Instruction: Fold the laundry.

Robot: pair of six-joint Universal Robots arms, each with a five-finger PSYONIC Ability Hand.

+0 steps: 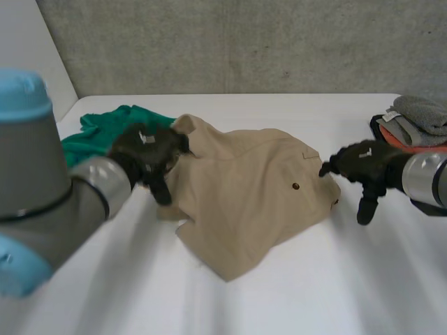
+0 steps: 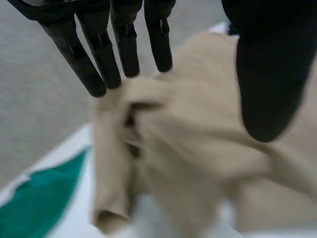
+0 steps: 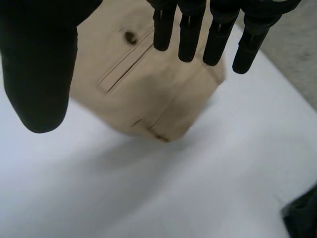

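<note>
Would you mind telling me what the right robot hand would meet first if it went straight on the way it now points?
Probably the crumpled beige fabric garment, at its pocket corner just ahead of the right robot hand, though depth is unclear.

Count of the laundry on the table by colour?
Tan: 1, the tan garment
Green: 1, the green garment
Grey: 1, the folded grey cloth
Orange: 1, the orange cloth under it
Total: 4 visible
</note>
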